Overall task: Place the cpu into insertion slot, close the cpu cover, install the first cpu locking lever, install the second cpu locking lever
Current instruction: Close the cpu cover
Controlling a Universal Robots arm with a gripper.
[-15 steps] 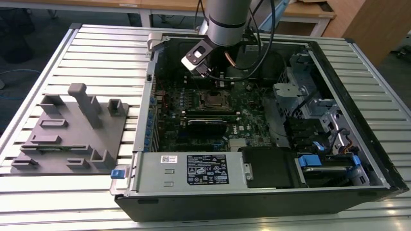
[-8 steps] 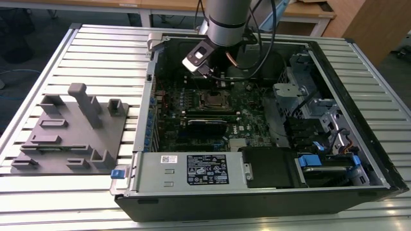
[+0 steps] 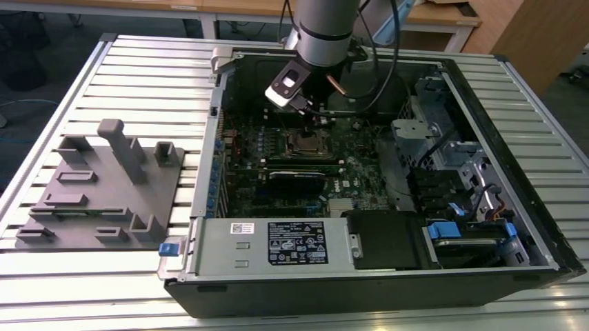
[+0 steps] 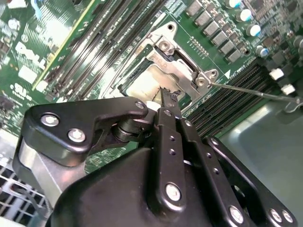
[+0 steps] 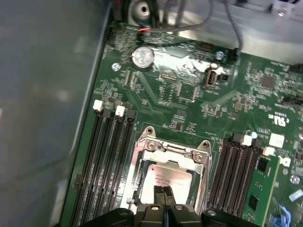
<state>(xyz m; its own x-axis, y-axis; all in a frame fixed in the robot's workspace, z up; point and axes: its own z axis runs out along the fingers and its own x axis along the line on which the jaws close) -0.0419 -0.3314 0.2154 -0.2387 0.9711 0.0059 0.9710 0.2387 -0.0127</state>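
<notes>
Fingertips of the gripper (image 5: 163, 190) are pressed together with nothing between them, poised directly over the cpu (image 5: 173, 176) near one edge of its pale face. The cpu lies flat in the insertion slot (image 3: 290, 143), which in the exterior view sits at about twelve o'clock from the power supply box (image 3: 276, 243). The cpu cover (image 5: 173, 152) frames the chip and seems to be down, though I cannot tell if it lies fully flat. One locking lever (image 4: 255, 91), a thin rod, juts out from a cover corner.
</notes>
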